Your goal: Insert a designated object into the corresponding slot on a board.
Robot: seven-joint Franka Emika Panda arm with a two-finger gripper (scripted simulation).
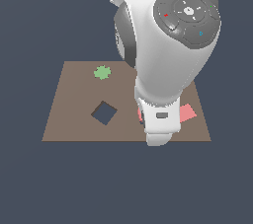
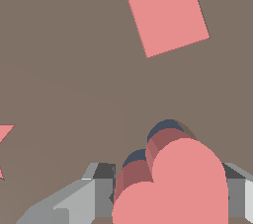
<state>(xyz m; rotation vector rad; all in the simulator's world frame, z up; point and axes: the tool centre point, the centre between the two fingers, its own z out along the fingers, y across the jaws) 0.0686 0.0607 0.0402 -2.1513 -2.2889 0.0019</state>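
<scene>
Grey gripper [image 2: 168,193] closed on pink-red heart-shaped block [image 2: 173,188] above dark heart-shaped slot [image 2: 165,128] in brown board [image 2: 74,70]; lobes should align before lowering

Bare board [image 2: 74,70] lies open around the heart block [image 2: 173,188], with the pink square [image 2: 165,11] and star [image 2: 4,136] well apart.

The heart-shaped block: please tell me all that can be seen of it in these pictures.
The heart-shaped block shows mainly in the wrist view; in the exterior view the arm hides all but a sliver of it. It is pink-red, matte and smooth, with a flat heart face and straight, darker side walls. It sits between the grey fingers of the gripper, which flank it closely on both sides. Just behind its lobes a dark heart-shaped slot peeks out of the brown board, so the block is over the slot. How deep it sits cannot be told.
</scene>
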